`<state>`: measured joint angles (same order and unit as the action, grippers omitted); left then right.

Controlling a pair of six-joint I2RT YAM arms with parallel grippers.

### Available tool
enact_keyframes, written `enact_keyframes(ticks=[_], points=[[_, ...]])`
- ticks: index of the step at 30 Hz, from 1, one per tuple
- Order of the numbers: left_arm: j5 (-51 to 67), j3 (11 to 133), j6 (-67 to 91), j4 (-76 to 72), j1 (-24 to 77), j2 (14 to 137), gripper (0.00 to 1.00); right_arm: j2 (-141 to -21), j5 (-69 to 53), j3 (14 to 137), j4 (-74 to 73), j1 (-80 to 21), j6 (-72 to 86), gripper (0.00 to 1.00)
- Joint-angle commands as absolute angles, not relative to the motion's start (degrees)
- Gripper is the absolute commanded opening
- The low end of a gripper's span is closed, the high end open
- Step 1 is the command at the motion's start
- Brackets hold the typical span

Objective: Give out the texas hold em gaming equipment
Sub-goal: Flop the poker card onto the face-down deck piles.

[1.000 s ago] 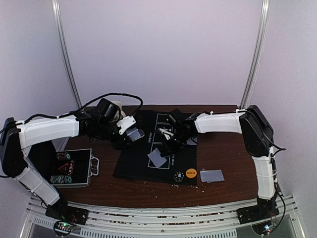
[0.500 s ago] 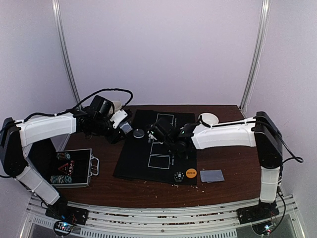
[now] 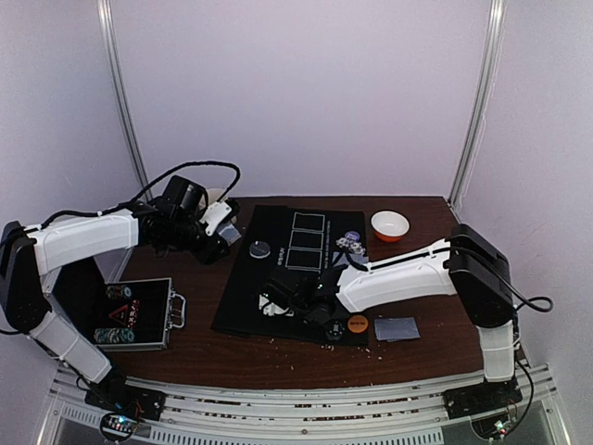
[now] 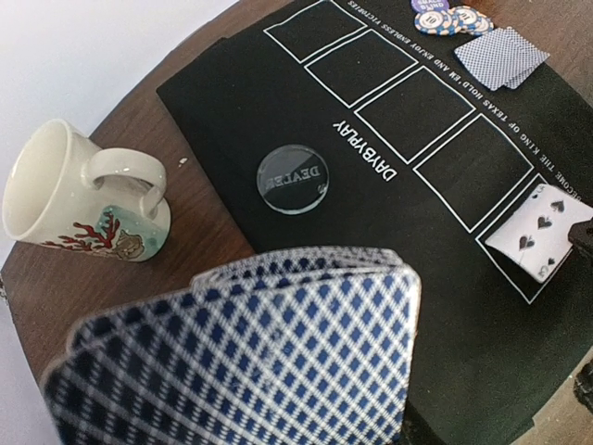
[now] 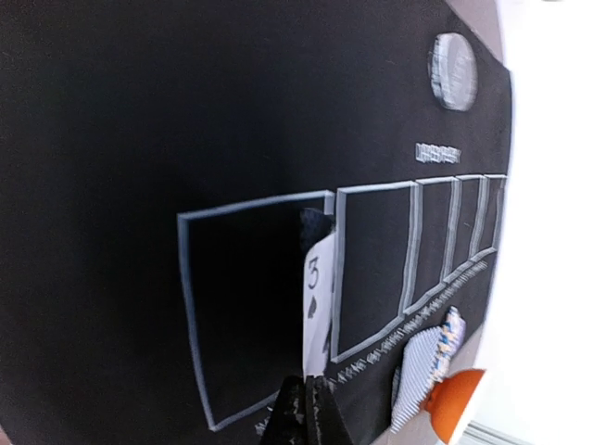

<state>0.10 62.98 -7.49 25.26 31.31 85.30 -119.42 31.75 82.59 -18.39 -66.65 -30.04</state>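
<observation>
My left gripper (image 3: 220, 234) is shut on a fanned deck of blue-checked cards (image 4: 250, 357), held above the table left of the black mat (image 3: 243, 301); the deck hides its fingers. My right gripper (image 3: 276, 302) reaches over the mat's near-left box and is shut on a face-up three of spades (image 5: 318, 301), which also shows in the left wrist view (image 4: 542, 232). A clear dealer disc (image 4: 295, 178) lies on the mat. Chips (image 4: 452, 17) and two face-down cards (image 4: 500, 57) sit at the far right of the mat. An orange button (image 3: 358, 324) and a white-black button (image 3: 334, 331) lie at the near edge.
A white patterned mug (image 4: 82, 193) stands on the wood left of the mat. A red-and-white bowl (image 3: 389, 225) is at the far right. An open metal case (image 3: 130, 313) with chips sits near left. Grey cards (image 3: 397, 328) lie off the mat, near right.
My right arm swung from the far middle of the mat to its near-left box with a card. My left gripper drew back to the left with the deck.
</observation>
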Motion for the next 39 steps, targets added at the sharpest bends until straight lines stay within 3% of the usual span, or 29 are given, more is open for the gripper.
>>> enact_keyframes(ticks=[1, 36, 39], points=[[0.2, 63.4, -7.1, 22.2, 31.0, 83.6, 0.44, -123.0, 22.6, 87.0, -27.9, -66.5, -28.0, 0.0], [1.3, 63.3, -7.6, 22.2, 30.9, 83.6, 0.44, -127.6, 22.5, 92.9, -32.8, -64.5, -27.7, 0.0], [1.5, 63.3, -7.6, 22.2, 30.9, 83.6, 0.44, -127.0, 21.9, 92.8, -33.0, -64.6, -27.5, 0.06]])
